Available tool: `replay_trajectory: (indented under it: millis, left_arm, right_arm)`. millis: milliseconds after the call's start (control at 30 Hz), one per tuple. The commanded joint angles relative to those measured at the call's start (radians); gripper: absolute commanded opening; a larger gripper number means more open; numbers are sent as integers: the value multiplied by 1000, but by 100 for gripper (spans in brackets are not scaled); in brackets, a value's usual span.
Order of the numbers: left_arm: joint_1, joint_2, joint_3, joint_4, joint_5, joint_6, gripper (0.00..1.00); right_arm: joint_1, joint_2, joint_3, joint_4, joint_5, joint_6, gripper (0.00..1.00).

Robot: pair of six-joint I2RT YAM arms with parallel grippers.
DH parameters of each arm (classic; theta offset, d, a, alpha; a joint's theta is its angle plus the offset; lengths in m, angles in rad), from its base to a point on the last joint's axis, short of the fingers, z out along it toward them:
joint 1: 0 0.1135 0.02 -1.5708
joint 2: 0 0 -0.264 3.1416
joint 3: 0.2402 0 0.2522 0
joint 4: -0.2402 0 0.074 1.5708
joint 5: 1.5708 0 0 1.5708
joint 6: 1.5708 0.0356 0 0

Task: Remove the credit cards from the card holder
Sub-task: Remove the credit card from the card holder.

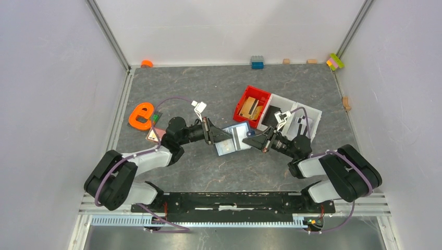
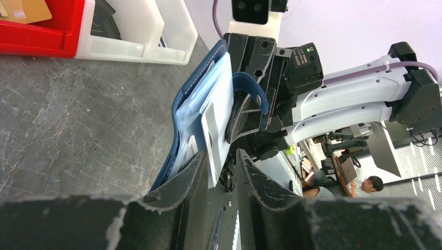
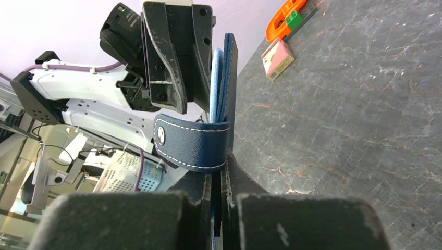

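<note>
The navy card holder [image 1: 234,136] is held open and roughly flat between both grippers, its light-blue inside facing up. My right gripper [image 1: 259,141] [image 3: 219,169] is shut on the card holder's [image 3: 229,78] dark edge, just below the snap tab [image 3: 193,143]. My left gripper [image 1: 213,133] [image 2: 220,153] stands open at the opposite edge of the card holder [image 2: 200,104]. A pale thin sheet [image 2: 215,140] from the inside lies against one finger; card or pocket flap, I cannot tell. One pinkish toy block [image 1: 152,136] [image 3: 278,57] lies on the table at the left.
A red tray [image 1: 254,94] with tan cards and a white tray [image 1: 307,112] sit just behind the right gripper. An orange letter-shaped piece [image 1: 139,115] lies at the left by the pinkish toy block. Small toy blocks [image 1: 257,62] line the back wall.
</note>
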Motion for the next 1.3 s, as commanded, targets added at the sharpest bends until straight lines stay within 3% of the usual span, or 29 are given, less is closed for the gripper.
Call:
replay_trajectory:
  millis: [0, 233, 367, 533, 1267]
  left_arm:
    - [-6, 20, 21, 94, 39, -38, 32]
    - [-6, 52, 28, 113, 52, -58, 14]
    - [-5, 1, 30, -29, -17, 17, 23]
    - [-6, -70, 43, -226, -111, 114, 27]
    - [-39, -5, 86, -228, -64, 119, 26]
  right_arm:
    - [13, 6, 31, 249, -30, 18, 3]
    - [18, -1, 32, 242, -29, 11, 3]
    - [18, -25, 24, 205, -16, -18, 3]
    - [17, -71, 18, 139, -2, -65, 3]
    - [45, -53, 44, 151, -24, -64, 3]
